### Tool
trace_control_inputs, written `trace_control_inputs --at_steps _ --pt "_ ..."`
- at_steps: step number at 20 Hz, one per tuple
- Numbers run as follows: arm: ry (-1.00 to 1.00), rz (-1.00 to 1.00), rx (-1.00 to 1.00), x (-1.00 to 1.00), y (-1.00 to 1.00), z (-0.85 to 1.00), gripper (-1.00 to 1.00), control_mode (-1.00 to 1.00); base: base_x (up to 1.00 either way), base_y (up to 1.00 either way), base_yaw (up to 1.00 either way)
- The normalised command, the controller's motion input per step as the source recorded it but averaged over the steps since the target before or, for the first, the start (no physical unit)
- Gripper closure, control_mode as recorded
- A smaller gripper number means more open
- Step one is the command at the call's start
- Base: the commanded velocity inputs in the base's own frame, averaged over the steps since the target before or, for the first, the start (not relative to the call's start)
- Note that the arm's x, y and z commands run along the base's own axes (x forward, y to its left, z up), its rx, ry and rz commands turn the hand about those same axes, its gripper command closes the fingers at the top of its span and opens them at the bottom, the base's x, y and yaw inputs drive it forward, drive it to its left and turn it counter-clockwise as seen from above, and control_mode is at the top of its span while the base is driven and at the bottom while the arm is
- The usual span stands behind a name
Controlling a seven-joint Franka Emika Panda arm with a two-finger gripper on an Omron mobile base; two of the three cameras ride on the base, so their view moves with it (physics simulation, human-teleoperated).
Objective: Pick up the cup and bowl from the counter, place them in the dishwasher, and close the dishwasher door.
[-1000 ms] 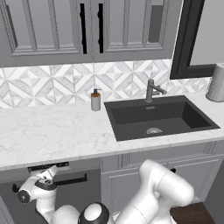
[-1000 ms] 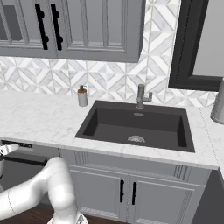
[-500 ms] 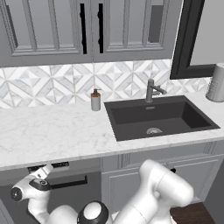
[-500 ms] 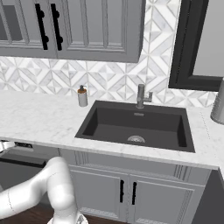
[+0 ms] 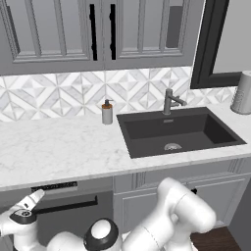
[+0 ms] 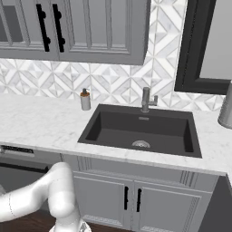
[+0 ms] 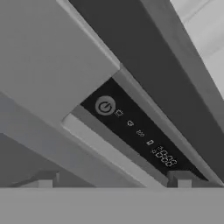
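your tool [image 5: 35, 197] sits low at the near left, right against the top of the dishwasher door [image 5: 68, 218], just under the control strip [image 7: 135, 131]. the hand view catches its finger tips at the bottom edge, but you can't tell whether they are apart or together. the door looks nearly shut, its bar handle [image 5: 66, 205] beside the tool. no cup or bowl lies on the surface [image 5: 63, 147]. risk: a glancing push could slip off the door's edge and leave it ajar.

gripper [image 7: 111, 179] fingertips: cut off at 6 o'clock, gap unclear
dishwasher door [image 5: 68, 215]: lower part hidden by the arm
control strip [image 7: 135, 131] digits: blurred, unreadable
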Motion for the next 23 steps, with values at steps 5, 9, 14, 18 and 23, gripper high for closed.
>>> trace_control_inputs --at_steps 5,9,14,18,23 --pt "0.29 0.41 -0.2 0.47 -0.15 -1.0 -1.0 -1.0 0.0 0.0 0.0" --pt "0.25 0.26 -0.04 0.99 -0.6 -1.0 -1.0 -1.0 0.0 0.0 0.0" --pt "0.01 0.19 0.0 1.0 -0.89 -1.0 -1.0 -1.0 0.0 0.0 0.0" --pt "-0.11 0.12 0.0 0.7 -1.0 -1.0 -1.0 -1.0 0.0 0.0 0.0" --pt "-0.53 0.01 0.01 0.84 -1.0 -1.0 -1.0 -1.0 0.0 0.0 0.0"
